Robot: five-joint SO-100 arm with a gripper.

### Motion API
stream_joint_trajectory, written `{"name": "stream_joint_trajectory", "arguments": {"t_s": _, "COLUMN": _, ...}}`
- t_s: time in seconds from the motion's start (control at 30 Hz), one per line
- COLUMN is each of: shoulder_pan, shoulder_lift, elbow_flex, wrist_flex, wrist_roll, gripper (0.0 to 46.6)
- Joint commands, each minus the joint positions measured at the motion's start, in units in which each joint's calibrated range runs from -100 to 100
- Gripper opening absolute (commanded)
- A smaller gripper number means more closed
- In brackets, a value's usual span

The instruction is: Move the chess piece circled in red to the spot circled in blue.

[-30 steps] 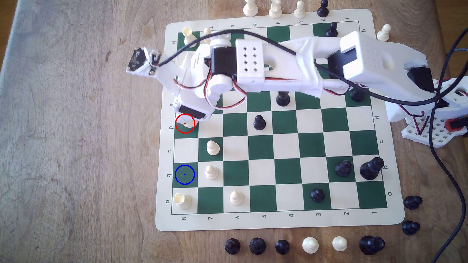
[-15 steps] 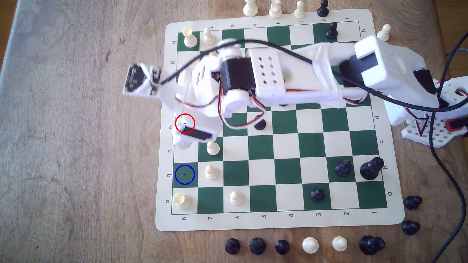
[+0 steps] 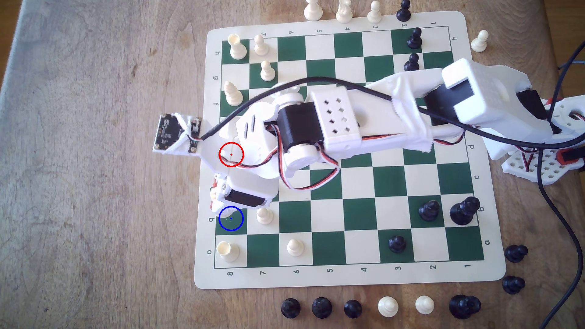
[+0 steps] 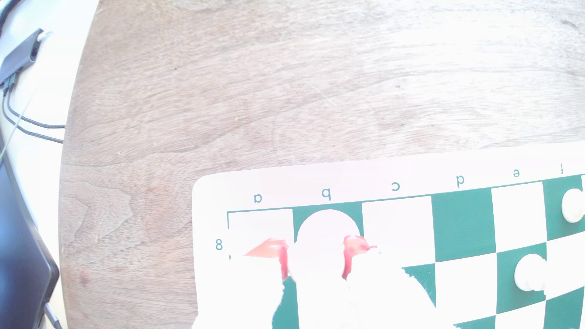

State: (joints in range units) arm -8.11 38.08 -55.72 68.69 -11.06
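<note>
**Cream piece held over the blue-ringed square**

Your gripper is clamped on the chess piece circled in red, a cream-white piece whose round form sits between the two red-tipped fingers; the glare washes out its shape. In the wrist view the piece covers most of the dark green square at file b, rank 8. Its base is clear of the board.

In the exterior view your white arm reaches across the board from the exterior view's right, and the gripper sits at the upper edge of the spot circled in blue. The red ring now lies over the arm's body, not over a piece.

A cream pawn stands on the square just to the exterior view's right of the blue ring. A cream rook stands on the corner square just below it.
</note>
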Motion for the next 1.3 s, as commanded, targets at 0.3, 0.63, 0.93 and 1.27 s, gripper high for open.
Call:
{"name": "stream_joint_trajectory", "arguments": {"t_s": 0.3, "shoulder_pan": -1.4, "shoulder_lift": 3.1, "elbow_flex": -6.0, "wrist_flex": -3.9, "wrist_roll": -1.0, "gripper": 4.3}}
{"name": "stream_joint_trajectory", "arguments": {"t_s": 0.63, "shoulder_pan": -0.7, "shoulder_lift": 5.3, "elbow_flex": -6.0, "wrist_flex": -4.8, "wrist_roll": -0.6, "gripper": 4.2}}
{"name": "stream_joint_trajectory", "arguments": {"t_s": 0.93, "shoulder_pan": -0.1, "shoulder_lift": 6.1, "elbow_flex": -6.1, "wrist_flex": -5.4, "wrist_roll": -0.4, "gripper": 4.2}}
{"name": "stream_joint_trajectory", "arguments": {"t_s": 1.27, "shoulder_pan": 0.0, "shoulder_lift": 6.3, "elbow_flex": -6.1, "wrist_flex": -5.3, "wrist_roll": 0.0, "gripper": 4.5}}
